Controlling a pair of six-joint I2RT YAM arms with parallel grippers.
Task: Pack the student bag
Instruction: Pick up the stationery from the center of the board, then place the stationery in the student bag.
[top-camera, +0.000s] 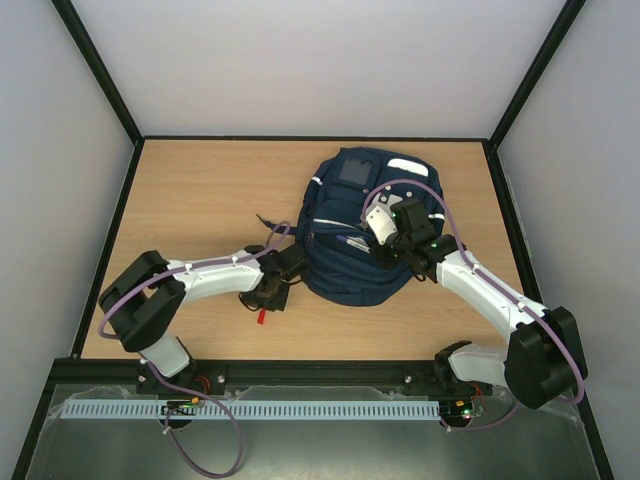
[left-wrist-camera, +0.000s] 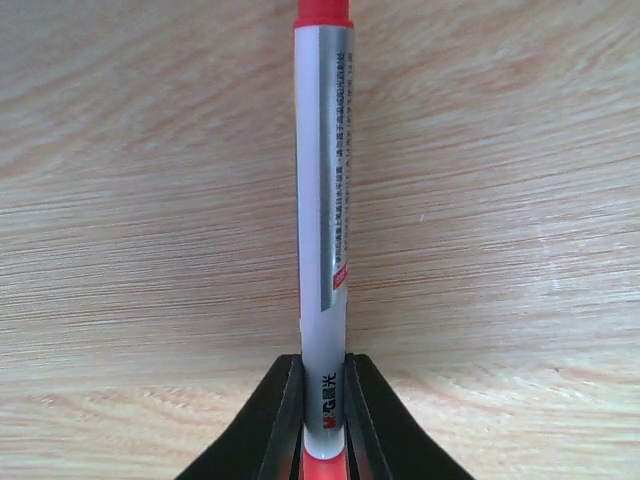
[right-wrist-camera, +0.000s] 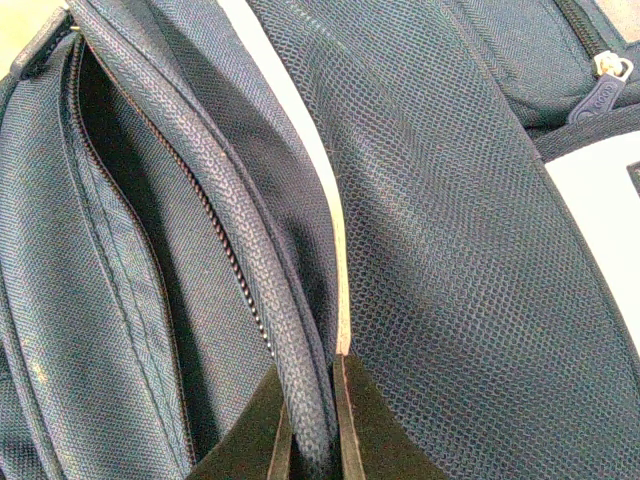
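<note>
The navy-blue student bag (top-camera: 370, 215) lies on the wooden table at centre right, its pocket unzipped. My right gripper (top-camera: 381, 247) is shut on the zippered edge of the bag's opening (right-wrist-camera: 262, 300), holding it up; the dark gap of the pocket (right-wrist-camera: 105, 150) shows to its left. My left gripper (top-camera: 268, 298) is low at the bag's left side, shut on a white marker with red ends (left-wrist-camera: 322, 220), just above the table. The marker's red tip sticks out below the gripper in the top view (top-camera: 262, 316).
A dark strap (top-camera: 272, 224) of the bag trails onto the table to the bag's left. A zip pull (right-wrist-camera: 600, 92) shows at the upper right of the right wrist view. Black frame rails border the table (top-camera: 180, 190).
</note>
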